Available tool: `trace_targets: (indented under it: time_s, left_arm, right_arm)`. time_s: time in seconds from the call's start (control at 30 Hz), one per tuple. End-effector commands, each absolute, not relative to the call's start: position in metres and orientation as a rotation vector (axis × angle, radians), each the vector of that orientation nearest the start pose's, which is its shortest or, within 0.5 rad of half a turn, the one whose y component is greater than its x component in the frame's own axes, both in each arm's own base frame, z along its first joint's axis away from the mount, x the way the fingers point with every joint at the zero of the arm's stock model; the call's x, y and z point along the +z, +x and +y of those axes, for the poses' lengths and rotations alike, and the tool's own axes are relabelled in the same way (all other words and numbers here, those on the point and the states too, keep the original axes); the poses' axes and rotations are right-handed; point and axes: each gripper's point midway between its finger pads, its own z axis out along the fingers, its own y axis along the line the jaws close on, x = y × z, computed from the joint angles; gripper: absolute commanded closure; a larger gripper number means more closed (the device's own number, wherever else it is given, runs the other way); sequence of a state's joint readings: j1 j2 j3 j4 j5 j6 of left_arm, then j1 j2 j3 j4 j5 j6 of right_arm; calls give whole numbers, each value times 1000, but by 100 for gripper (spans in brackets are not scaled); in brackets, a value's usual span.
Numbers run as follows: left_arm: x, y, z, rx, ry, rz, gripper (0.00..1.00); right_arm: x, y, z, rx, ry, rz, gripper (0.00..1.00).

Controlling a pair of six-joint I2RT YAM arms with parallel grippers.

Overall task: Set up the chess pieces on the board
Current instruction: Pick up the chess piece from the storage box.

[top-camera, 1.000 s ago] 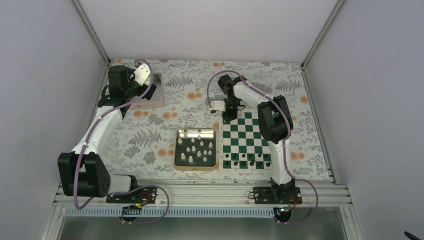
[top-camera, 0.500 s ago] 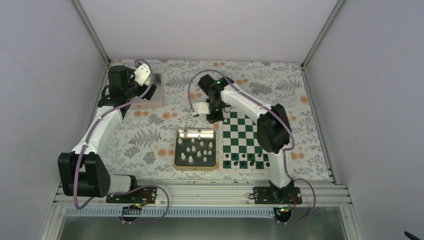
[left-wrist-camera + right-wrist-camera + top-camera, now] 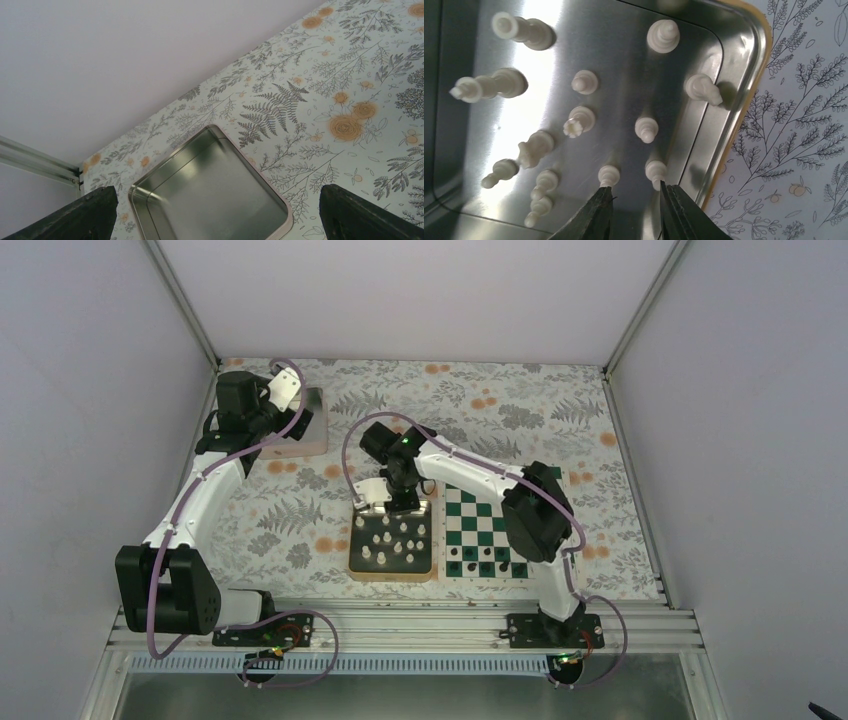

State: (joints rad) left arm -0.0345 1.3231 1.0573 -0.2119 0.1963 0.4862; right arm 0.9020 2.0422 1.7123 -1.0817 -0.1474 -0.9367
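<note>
Gold rim, shiny metal inside: the tray (image 3: 392, 578) sits nearest us on the floral table (image 3: 300, 515), with the green-and-white board (image 3: 480, 530) just beside it on the right. Two trays, one board. Black pieces (image 3: 487, 567) stand along the board's near rows, several of them, too small to count for certain. I can make out no white piece on the board.

And here's the change! A second back the right arm (image 3: 470, 472) hung over the board's far-left corner; now it has swung left and hovers over the tray's far end. Its jaws stand a little apart with nothing between them, the tips just short of two small pieces. That reads to me as the next pick-up beginning, with most of the set-up still to do.

The white chess pieces (image 3: 585, 81) I can see are in the tray, thirteen by the wrist camera's count, all standing upright.

Far left, the left arm (image 3: 215, 475) hasn't budged, its jaws spread wide and empty above one bare metal tin (image 3: 200, 175).
</note>
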Motion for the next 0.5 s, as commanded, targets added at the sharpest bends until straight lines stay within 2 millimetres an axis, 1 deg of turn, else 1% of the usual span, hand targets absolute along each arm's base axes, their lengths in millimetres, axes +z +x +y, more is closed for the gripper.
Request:
trace_targets:
  time_s: [0.0,0.2,0.33,0.47]
  left_arm:
    - [259,418,-50,73,651,1907,0]
    - [257,418,-50,69,655,1909,0]
    - [257,418,-51,68,655,1909,0]
    - [257,417,-51,64,657,1908,0]
  right_arm:
    - [72,247,367,266,-2370,1775,73]
    - [59,240,373,304,-2398,1779,73]
    - [56,239,376,310,-2400,1769,73]
    - [54,243,381,296,-2386,1763,72]
